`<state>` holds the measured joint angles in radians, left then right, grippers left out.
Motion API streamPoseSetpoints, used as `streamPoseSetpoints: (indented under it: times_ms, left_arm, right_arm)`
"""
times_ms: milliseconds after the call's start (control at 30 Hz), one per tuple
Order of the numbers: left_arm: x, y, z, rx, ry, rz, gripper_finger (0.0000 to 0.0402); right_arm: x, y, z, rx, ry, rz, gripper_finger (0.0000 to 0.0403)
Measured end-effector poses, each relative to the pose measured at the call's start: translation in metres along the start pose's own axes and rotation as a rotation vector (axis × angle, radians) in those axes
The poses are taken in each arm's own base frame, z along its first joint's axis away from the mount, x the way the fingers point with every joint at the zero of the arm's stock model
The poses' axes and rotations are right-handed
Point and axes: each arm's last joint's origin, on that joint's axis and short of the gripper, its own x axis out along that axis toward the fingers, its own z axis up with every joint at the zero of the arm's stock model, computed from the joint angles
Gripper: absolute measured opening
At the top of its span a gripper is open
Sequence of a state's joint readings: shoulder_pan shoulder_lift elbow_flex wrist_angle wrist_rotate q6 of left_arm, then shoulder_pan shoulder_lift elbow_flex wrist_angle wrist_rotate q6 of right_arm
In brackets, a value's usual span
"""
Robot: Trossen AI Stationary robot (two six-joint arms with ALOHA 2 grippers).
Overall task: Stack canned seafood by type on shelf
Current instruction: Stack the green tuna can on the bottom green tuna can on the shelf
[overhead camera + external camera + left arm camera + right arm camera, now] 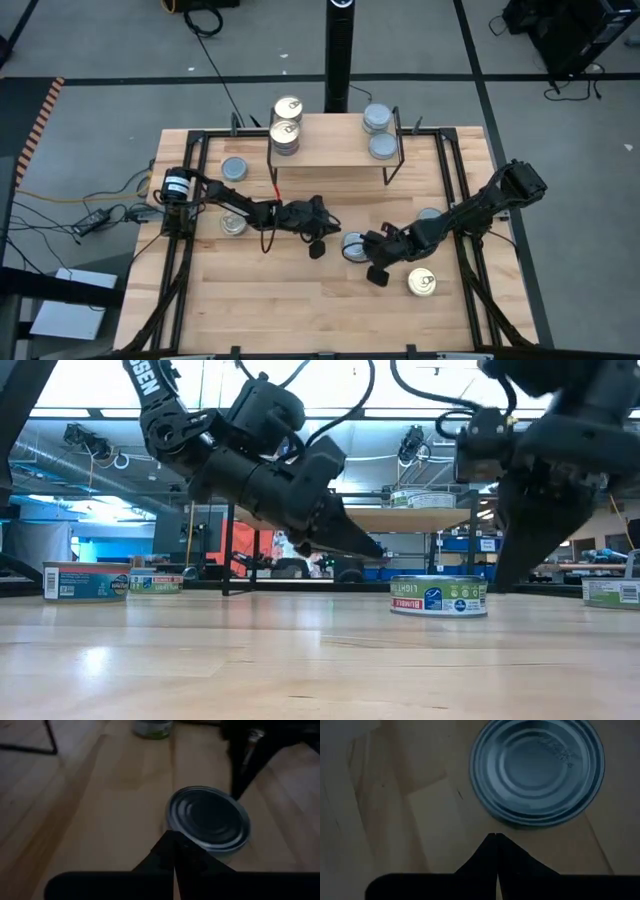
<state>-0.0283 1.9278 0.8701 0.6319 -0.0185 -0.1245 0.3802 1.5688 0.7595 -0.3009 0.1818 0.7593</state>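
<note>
Shelf [335, 150] at the frame's upper centre, tins stacked at both ends.
Gold-topped tins [286, 125] stand upper left on it, blue-grey tins [379, 132] upper right; mid-frame, a blue-grey tin [353, 246] lies between the left gripper [318, 247] and right gripper [377, 273], both pressed together, holding nothing.

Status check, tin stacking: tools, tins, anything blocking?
Left tool and right tool shut, empty, flanking a blue-grey tin mid-table. Shelf holds gold and grey stacks. Nothing blocking.

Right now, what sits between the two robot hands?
One blue-grey tin on the table, between the left hand and the right hand, seen from above.
</note>
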Motion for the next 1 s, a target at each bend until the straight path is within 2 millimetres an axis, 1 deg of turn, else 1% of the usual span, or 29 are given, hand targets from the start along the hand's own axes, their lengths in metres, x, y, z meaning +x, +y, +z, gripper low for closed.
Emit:
streamPoseSetpoints:
  times_ms: [133,267,367,500,633,800,1000]
  left_arm:
    - [0.002,-0.001,0.005,0.021,0.005,-0.001,0.0004]
    - [0.004,0.000,-0.001,0.039,0.050,0.006,0.0004]
    - [0.004,-0.001,0.001,0.043,0.037,0.002,0.0004]
    - [0.004,-0.008,0.003,0.077,0.013,-0.020,0.0004]
    - [0.004,-0.014,-0.001,0.089,0.040,-0.032,0.0004]
    - [0.004,-0.013,-0.004,0.106,0.070,0.002,0.0004]
    - [0.012,-0.012,-0.013,0.106,0.076,0.011,0.0004]
  right_arm:
    - [0.008,-0.011,-0.008,0.016,-0.011,-0.001,0.0009]
    - [0.012,-0.015,-0.009,0.026,-0.039,0.019,0.0009]
    - [0.013,-0.016,-0.006,0.018,-0.063,0.032,0.0009]
    - [0.013,-0.016,-0.003,0.012,-0.086,0.044,0.0009]
    - [0.013,-0.017,-0.001,0.014,-0.091,0.042,0.0009]
    - [0.013,-0.017,0.001,0.009,-0.107,0.050,0.0009]
    - [0.013,-0.016,0.003,-0.004,-0.124,0.064,0.0010]
